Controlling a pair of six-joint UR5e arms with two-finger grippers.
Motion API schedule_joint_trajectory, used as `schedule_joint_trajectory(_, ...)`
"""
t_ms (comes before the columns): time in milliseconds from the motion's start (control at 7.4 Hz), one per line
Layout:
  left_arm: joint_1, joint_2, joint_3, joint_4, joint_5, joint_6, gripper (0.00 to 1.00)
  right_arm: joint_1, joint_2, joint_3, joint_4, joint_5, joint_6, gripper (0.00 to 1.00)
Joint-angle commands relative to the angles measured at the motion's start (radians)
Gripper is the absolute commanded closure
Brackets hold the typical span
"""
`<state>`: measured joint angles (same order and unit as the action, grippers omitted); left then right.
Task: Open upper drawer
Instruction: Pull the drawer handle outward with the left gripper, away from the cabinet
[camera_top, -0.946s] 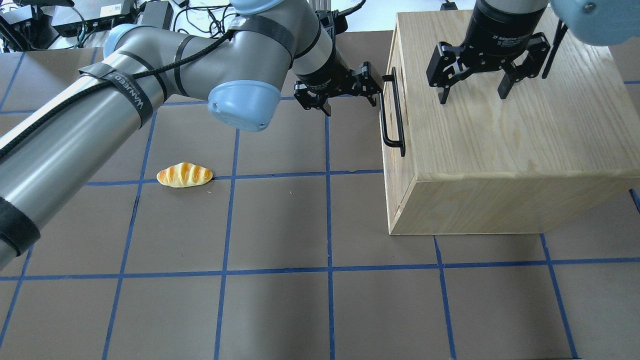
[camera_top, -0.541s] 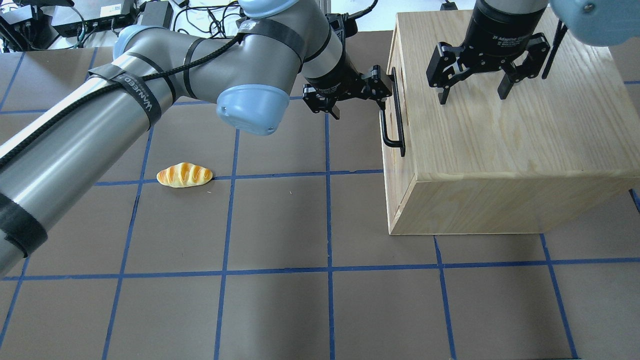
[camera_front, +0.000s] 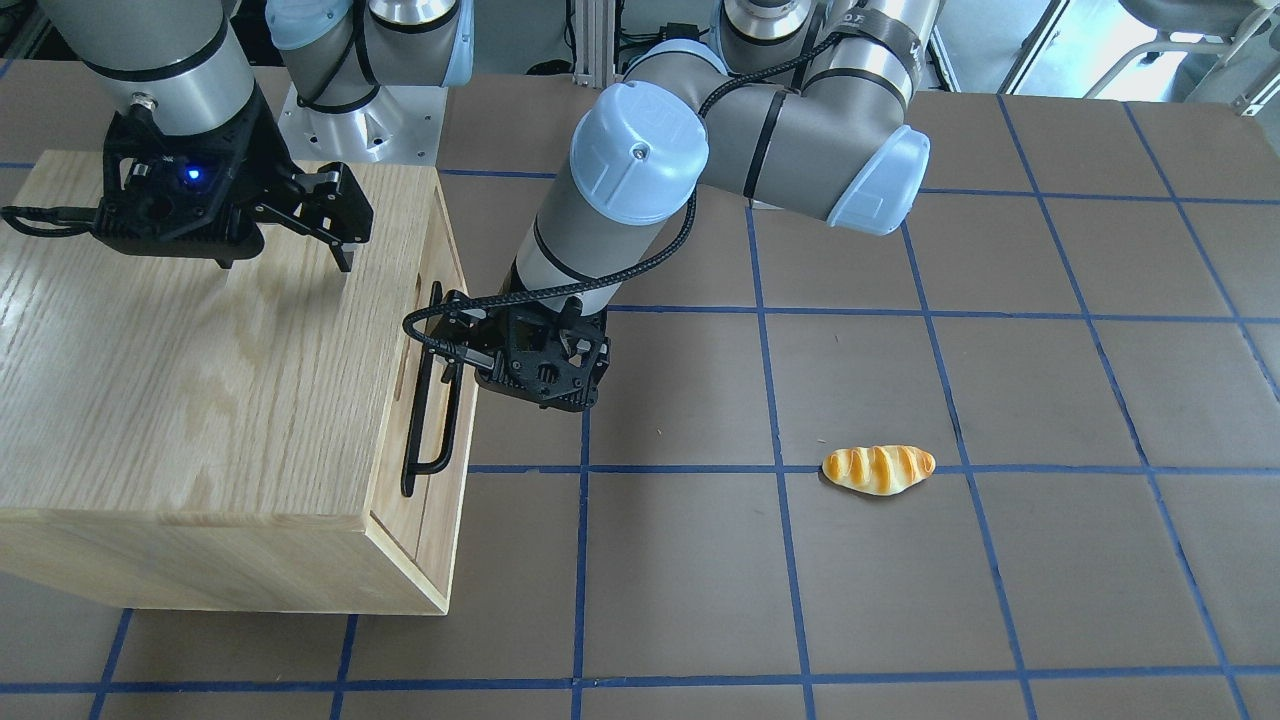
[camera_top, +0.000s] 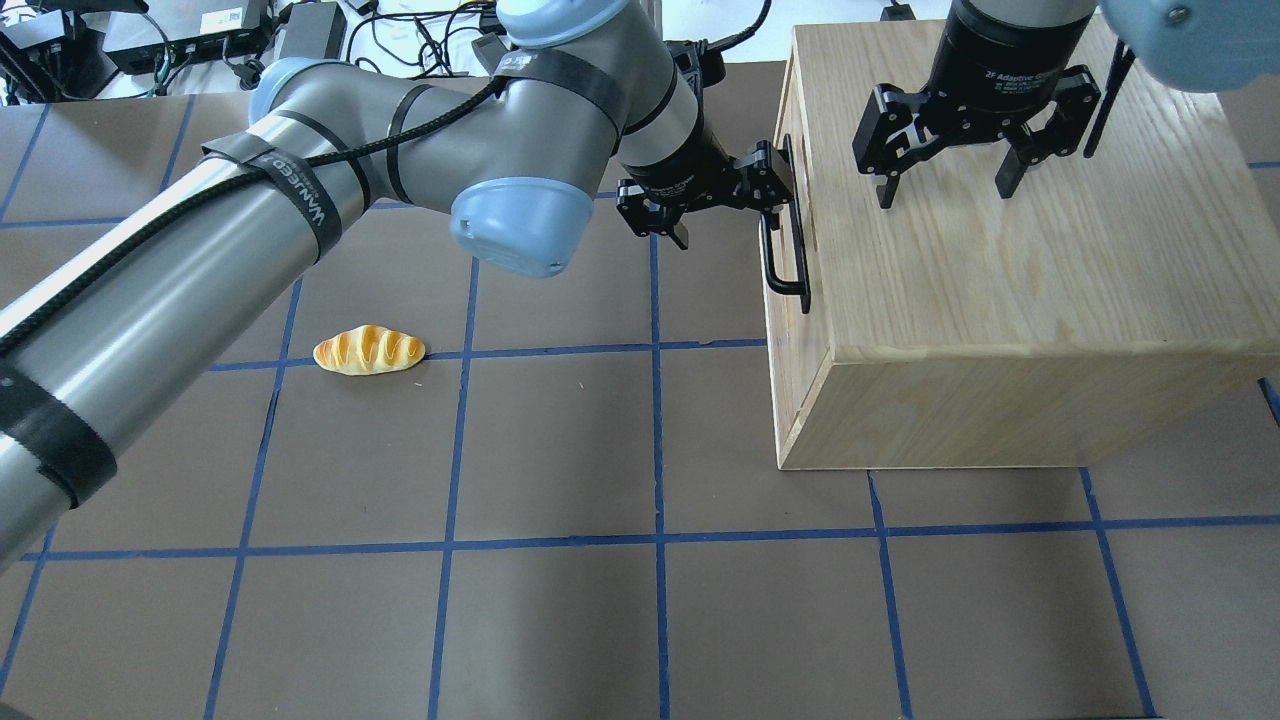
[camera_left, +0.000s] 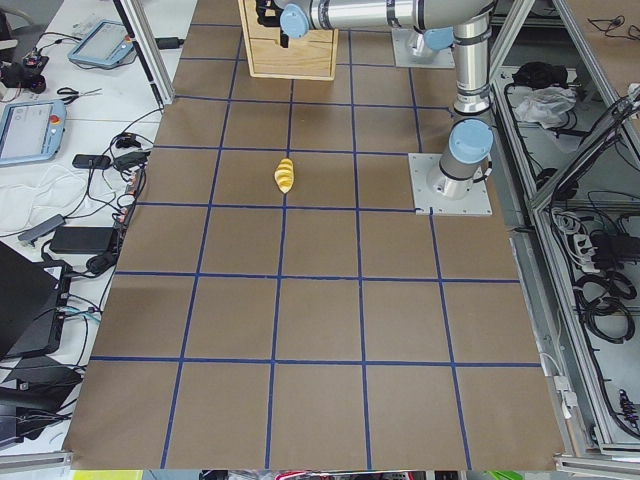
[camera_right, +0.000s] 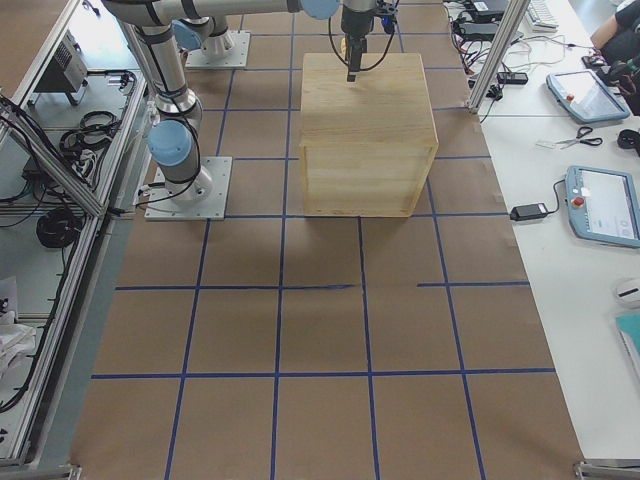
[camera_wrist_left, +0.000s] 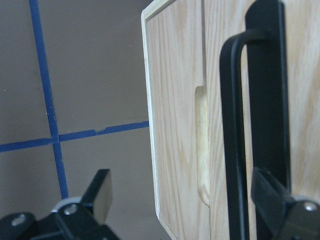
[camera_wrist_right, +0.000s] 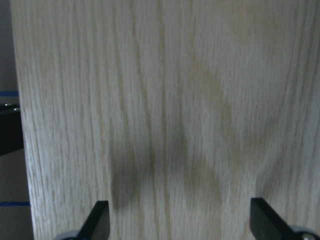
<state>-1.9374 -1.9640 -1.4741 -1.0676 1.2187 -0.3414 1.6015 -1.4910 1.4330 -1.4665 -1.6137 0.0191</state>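
The light-oak cabinet (camera_top: 1000, 270) stands at the right of the table. Its upper drawer (camera_top: 805, 330) (camera_front: 432, 250) looks shut, and its front faces the table's middle. The long black bar handle (camera_top: 785, 255) (camera_front: 432, 420) runs along that front beside an oblong slot (camera_front: 400, 370). My left gripper (camera_top: 735, 222) (camera_front: 448, 340) is open at the handle's far end. In the left wrist view the handle (camera_wrist_left: 232, 125) stands between the fingers (camera_wrist_left: 97, 195), close to the right one. My right gripper (camera_top: 940, 185) (camera_front: 285, 260) is open and empty just above the cabinet's top (camera_wrist_right: 165, 100).
A toy bread roll (camera_top: 369, 350) (camera_front: 878, 470) lies on the brown mat to the left of the cabinet. Cables and electronics (camera_top: 180, 40) sit beyond the table's back left edge. My left arm's elbow (camera_top: 510, 215) hangs over the mat's back middle.
My left gripper has moved right, from a short way off the handle to its far end, with the bar now between the fingers. The right arm and the drawer have not moved.
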Motion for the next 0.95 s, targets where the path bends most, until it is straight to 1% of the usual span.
schedule_joint_trajectory(0,0.000,-0.004,0.000,0.000,0.002,0.001,0.00,0.000,0.000,0.001,0.000,0.000,-0.001,0.00)
schedule_joint_trajectory(135,0.000,-0.003,0.000,0.000,0.010,0.002,0.00,0.000,0.000,0.000,0.000,0.000,-0.001,0.00)
schedule_joint_trajectory(405,0.000,-0.003,0.000,-0.008,0.071,0.012,0.00,0.000,0.000,0.000,0.000,0.000,-0.001,0.00)
schedule_joint_trajectory(811,0.001,-0.001,0.003,-0.012,0.073,0.012,0.00,0.000,0.000,0.001,0.000,0.000,0.001,0.00)
